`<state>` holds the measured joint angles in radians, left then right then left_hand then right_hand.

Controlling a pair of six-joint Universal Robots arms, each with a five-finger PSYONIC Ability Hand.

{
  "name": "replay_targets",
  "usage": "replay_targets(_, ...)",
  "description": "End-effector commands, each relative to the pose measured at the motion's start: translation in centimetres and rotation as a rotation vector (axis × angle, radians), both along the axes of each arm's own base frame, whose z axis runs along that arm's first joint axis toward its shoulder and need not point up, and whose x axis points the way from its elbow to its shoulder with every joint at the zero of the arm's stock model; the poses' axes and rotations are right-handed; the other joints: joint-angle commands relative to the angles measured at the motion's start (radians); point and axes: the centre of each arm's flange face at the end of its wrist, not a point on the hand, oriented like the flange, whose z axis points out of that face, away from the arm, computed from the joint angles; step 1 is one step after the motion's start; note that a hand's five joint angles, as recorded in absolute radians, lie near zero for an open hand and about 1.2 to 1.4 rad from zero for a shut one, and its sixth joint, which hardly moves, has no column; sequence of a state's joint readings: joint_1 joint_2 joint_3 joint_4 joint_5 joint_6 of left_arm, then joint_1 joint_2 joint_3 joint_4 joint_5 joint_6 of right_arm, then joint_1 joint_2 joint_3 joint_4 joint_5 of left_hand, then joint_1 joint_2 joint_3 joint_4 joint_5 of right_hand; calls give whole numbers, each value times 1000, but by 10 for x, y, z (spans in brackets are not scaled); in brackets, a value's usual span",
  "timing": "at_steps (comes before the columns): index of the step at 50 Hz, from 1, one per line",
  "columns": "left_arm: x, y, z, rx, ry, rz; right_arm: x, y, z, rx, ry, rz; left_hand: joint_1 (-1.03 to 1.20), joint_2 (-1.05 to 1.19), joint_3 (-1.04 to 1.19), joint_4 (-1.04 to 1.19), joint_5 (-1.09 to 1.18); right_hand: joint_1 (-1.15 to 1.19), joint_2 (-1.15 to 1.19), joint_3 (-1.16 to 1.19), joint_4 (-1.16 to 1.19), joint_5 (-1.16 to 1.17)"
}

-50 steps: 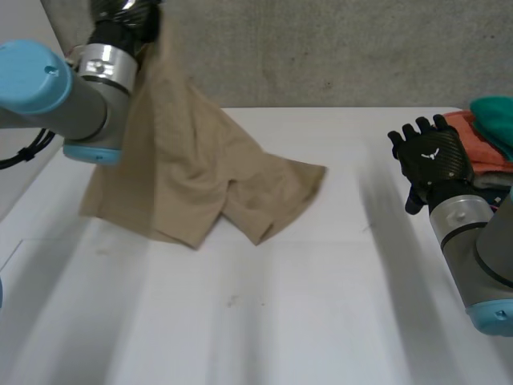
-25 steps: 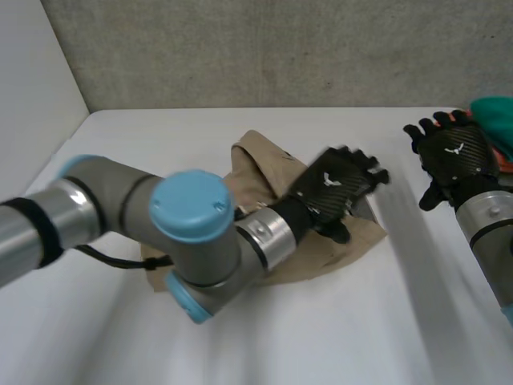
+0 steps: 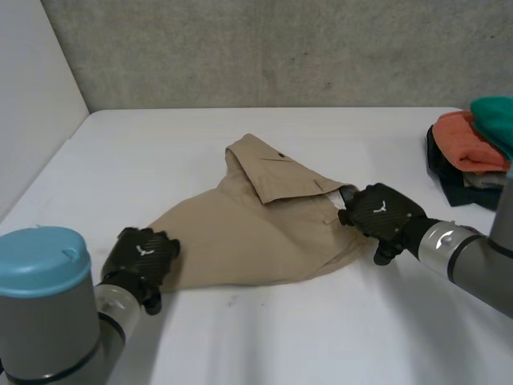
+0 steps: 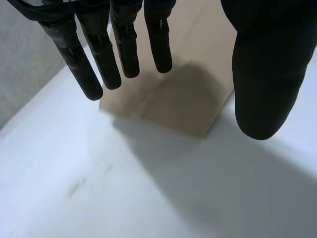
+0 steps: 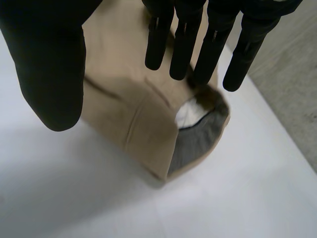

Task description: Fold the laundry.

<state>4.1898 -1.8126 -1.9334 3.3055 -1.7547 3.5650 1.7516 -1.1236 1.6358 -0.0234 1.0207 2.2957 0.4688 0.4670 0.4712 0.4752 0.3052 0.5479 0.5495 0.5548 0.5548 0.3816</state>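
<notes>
Tan garment (image 3: 256, 233) is laid on white table (image 3: 280, 337), grey wall (image 3: 280, 48) behind. Left hand (image 3: 143, 255) and right hand (image 3: 377, 212) are held open-fingered at its ends.

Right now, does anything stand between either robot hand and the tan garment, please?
Nothing visible does: the left robot hand hangs open over a corner of the tan garment, the right robot hand over its open end.

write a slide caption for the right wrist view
Right hand, fingers straight, over the open waistband of the tan garment on the table.
</notes>
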Motion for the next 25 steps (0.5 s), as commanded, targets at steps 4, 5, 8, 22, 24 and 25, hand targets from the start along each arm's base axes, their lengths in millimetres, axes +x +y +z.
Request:
replay_targets(4,15,-43,-22,1,90,-5,11,-23,-23,-37,58,-22,97,99,95,91,86,233,231,226,226,224)
replay_targets(5,14,-45,-22,-4,97,-14,12,-24,-25,-45,55,-20,97,99,95,91,86,393,391,386,386,385)
replay_targets(8,9,-49,-26,-18,118,-49,18,-28,-25,-79,37,-15,100,102,97,93,89,847,845,840,840,839)
replay_targets(22,-5,-67,-36,-63,145,-92,22,-16,-27,-60,13,-47,927,929,925,921,916,848,847,841,841,840)
replay_targets(24,-7,-72,-29,-119,160,-93,22,-14,-16,-66,-15,-59,927,929,925,921,917,848,847,841,841,840)
replay_targets(25,-7,-73,-26,-132,165,-92,22,-13,-13,-71,-21,-61,927,929,925,921,917,848,847,841,841,840)
